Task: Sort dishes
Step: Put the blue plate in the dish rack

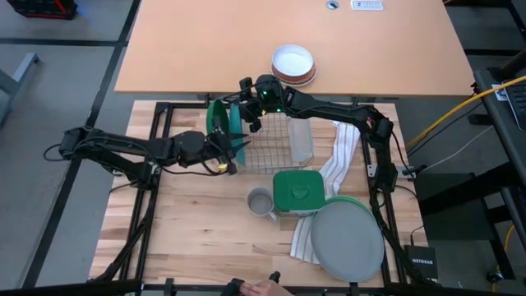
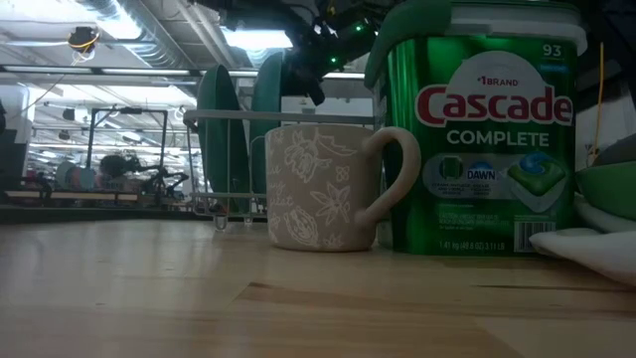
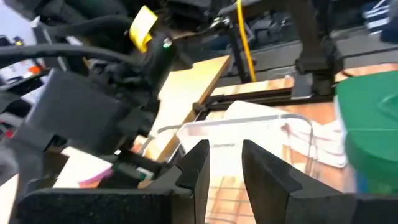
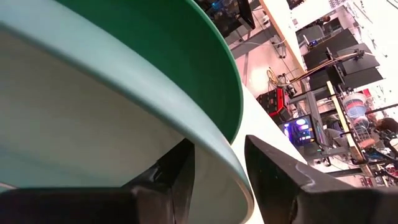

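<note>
Right gripper, fingers clamped astride the teal plate rim at the dish rack; left gripper, fingers apart, empty. Plate probably rigid, slick, breakable; rim grip suits.

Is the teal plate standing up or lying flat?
Standing up. The teal plate sits on its edge in the wire rack beside the dark green plate, with the right gripper's fingers around its rim.

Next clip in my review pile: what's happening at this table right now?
Two plates stand on edge in the wire dish rack. The right gripper pinches the teal plate by its rim, the dark green plate just behind it. The left gripper sits at the rack, holding nothing. A grey plate waits on the table.
</note>
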`<state>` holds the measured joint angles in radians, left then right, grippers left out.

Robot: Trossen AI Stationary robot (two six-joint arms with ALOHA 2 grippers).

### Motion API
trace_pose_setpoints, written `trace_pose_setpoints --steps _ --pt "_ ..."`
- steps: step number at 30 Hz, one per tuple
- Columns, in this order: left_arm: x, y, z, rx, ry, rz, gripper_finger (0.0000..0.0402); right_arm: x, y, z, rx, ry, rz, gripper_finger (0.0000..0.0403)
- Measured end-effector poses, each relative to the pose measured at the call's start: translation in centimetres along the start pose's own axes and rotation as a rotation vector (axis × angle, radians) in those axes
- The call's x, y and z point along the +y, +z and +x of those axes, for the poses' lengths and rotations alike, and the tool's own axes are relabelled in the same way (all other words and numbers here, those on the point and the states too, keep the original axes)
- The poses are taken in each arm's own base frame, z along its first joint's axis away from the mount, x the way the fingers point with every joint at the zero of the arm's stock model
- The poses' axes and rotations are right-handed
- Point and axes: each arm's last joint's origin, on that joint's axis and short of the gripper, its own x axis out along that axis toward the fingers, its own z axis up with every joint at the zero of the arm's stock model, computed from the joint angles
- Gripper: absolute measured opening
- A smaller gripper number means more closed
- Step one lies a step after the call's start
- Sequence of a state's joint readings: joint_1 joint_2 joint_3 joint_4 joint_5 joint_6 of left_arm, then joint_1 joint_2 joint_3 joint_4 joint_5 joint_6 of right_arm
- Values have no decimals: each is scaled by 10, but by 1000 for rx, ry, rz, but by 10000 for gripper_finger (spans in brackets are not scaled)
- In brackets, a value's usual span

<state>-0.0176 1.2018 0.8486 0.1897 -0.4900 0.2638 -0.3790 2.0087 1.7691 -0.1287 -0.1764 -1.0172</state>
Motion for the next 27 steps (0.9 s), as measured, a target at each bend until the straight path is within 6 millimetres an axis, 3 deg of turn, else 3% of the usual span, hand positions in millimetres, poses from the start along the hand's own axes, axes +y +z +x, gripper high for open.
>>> trace_pose_setpoints --steps 10,27 --pt "19 -13 8 97 82 -32 84 0 0 0 0 0 0 144" --pt "24 -17 5 174 195 -40 84 -1 -2 -2 93 -34 -8 144"
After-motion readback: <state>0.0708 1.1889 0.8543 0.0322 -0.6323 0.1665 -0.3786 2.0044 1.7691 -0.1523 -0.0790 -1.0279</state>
